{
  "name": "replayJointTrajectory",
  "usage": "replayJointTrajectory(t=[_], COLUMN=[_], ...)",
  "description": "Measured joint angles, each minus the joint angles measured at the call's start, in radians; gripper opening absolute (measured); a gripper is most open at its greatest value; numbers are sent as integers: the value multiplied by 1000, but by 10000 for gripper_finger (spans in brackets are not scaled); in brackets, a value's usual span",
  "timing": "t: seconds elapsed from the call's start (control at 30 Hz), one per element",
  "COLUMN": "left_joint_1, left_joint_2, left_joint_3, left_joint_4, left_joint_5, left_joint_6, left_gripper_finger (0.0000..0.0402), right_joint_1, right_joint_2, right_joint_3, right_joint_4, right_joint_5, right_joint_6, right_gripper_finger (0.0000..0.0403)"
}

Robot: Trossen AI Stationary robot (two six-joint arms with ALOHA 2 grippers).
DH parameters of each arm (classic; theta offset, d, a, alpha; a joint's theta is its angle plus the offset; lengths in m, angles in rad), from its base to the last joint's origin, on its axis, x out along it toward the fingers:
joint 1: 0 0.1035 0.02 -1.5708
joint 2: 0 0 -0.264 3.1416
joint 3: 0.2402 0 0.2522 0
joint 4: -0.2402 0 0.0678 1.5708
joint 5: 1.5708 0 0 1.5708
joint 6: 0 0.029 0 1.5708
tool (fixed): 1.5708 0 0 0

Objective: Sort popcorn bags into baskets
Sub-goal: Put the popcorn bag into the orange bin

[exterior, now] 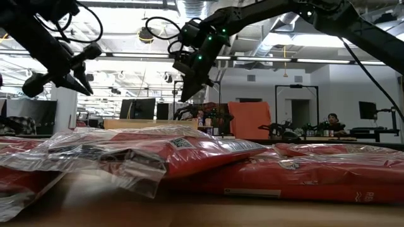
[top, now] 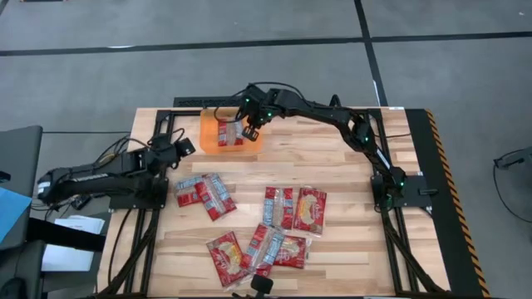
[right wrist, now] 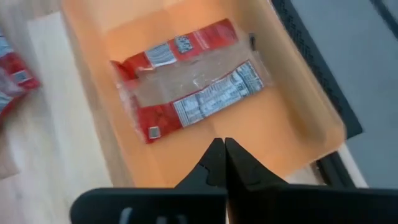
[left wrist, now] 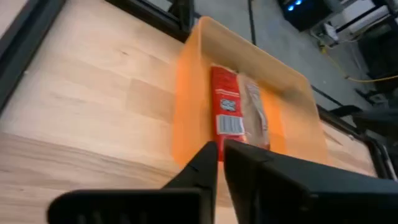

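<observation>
The orange basket [top: 208, 137] stands near the table's far edge, left of centre. One red packet with a clear panel [right wrist: 186, 81] lies flat on its floor, also seen in the left wrist view [left wrist: 236, 115]. Several more popcorn bags lie flat on the table's near half: a pair on the left [top: 204, 195], a pair at centre [top: 295, 208], and an overlapping heap near the front edge [top: 258, 249]. My right gripper [top: 251, 130] hangs shut and empty above the basket's right part [right wrist: 222, 155]. My left gripper [top: 186, 147] is shut and empty, raised just left of the basket [left wrist: 221, 155].
Black frame rails run along the table's far edge and down both sides [top: 391, 241]. Bare wood lies between the basket and the scattered packets [top: 316, 158]. In the low view the nearest packets [exterior: 189, 154] fill the foreground; a person sits far off in the room [exterior: 331, 120].
</observation>
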Motion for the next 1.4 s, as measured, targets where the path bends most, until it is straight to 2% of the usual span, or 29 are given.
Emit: replayJointTrajectory(t=[0.23,0.43,0.53,0.63,0.77,1.03,1.17,1.4], left_joint_1=[202,351,406,445,469,503,531,559], left_joint_2=[23,151,225,271,271,219,230,256], left_joint_3=[0,0,0,0,0,0,0,0], left_joint_4=[5,115,159,167,167,165,170,173], left_joint_5=[167,364,433,461,495,486,488,483], left_joint_6=[80,180,219,221,231,260,285,305], left_gripper_finger=[1,0,0,0,0,0,0,0], right_joint_1=[1,-4,-5,-5,-21,-82,-89,-52], right_joint_2=[0,0,0,1,-1,-19,-15,-16], right_joint_3=[0,0,-1,11,88,108,60,-70], right_joint_4=[-39,-48,-58,-75,-106,-8,-10,132], right_joint_5=[-25,-58,-62,-61,-63,-145,-155,-153], right_joint_6=[-42,-48,-103,-152,-168,18,39,83], right_gripper_finger=[4,6,4,6,5,5,6,5])
